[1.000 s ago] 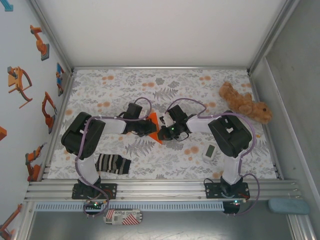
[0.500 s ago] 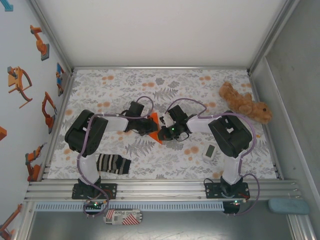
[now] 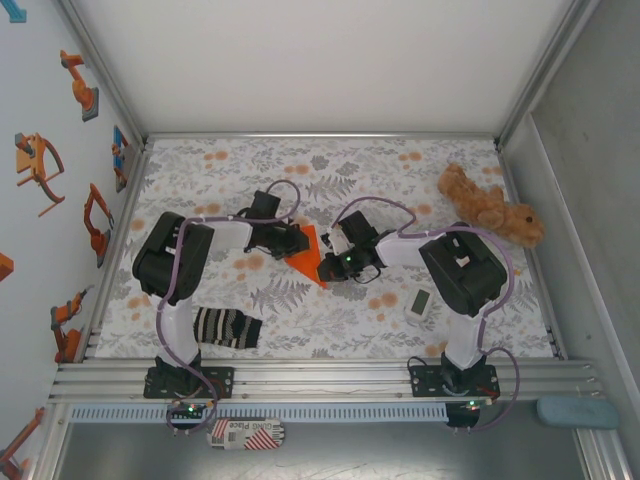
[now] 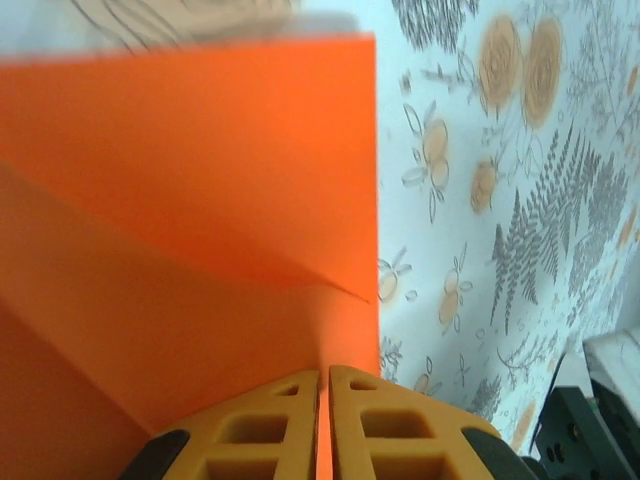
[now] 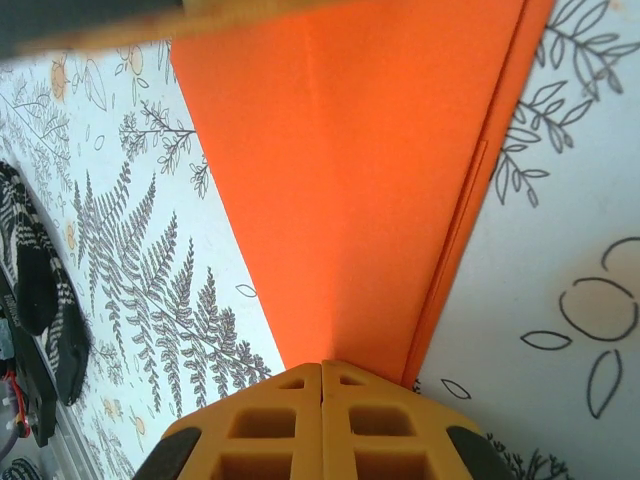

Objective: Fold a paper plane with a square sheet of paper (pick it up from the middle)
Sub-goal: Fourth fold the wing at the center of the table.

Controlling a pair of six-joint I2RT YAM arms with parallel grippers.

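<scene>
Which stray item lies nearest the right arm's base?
The small white device, beside the right arm; the striped sock lies by the left arm, the brown plush farther back.

Both arms bend inward; left gripper (image 4: pixel 323 375) and right gripper (image 5: pixel 321 368) nearly meet, jaws apparently pressed together
</scene>
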